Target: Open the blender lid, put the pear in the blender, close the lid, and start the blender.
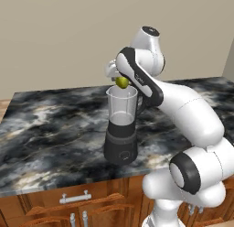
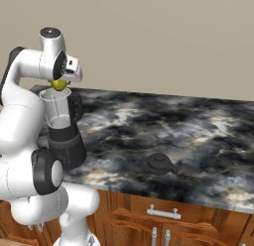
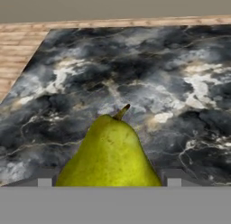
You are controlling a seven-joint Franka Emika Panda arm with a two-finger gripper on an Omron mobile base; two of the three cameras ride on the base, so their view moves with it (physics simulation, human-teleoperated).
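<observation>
The blender (image 1: 121,130) stands on the marble counter, its clear jar open at the top above a dark base with a round front button. My gripper (image 1: 119,78) hangs just over the jar's rim, shut on the yellow-green pear (image 1: 122,82). From the right, the pear (image 2: 59,85) sits above the blender (image 2: 62,126). In the hand view the pear (image 3: 110,155) sits between my fingertips (image 3: 44,181), stem pointing away. The black blender lid (image 2: 161,163) lies on the counter, well right of the blender.
The dark marble counter (image 1: 50,125) stretches wide on both sides of the blender. Wooden drawers with metal handles (image 2: 162,212) run below its front edge. A beige wall rises behind.
</observation>
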